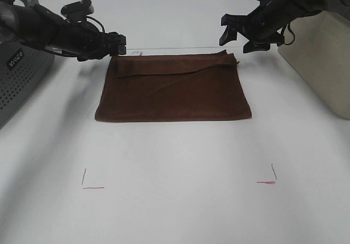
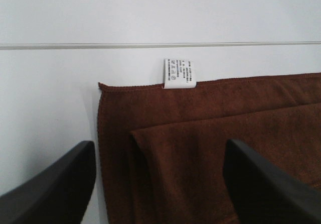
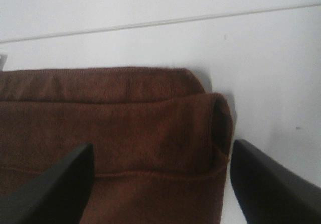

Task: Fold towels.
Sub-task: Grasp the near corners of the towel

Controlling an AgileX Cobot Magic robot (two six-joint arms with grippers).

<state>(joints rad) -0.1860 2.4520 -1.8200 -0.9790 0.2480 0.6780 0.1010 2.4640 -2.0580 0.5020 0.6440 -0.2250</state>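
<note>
Far left: grey perforated box [image 1: 16, 74] at the table [image 1: 175, 211] edge. Your left gripper [image 1: 120, 42] is at the far left corner of the towel [image 1: 172, 91], jaws spread, nothing pinched. In its wrist view the fingers [image 2: 55, 194] straddle that corner. The towel lies flat and folded mid-table, towards the far side, and its top layer's edge slants just short of the far hem. A pale tag [image 2: 179, 74] sticks out of that hem near the left corner. Your right gripper [image 1: 239, 39] hangs over the far right corner, jaws spread too, empty. Beige box [image 1: 322, 63] far right.
</note>
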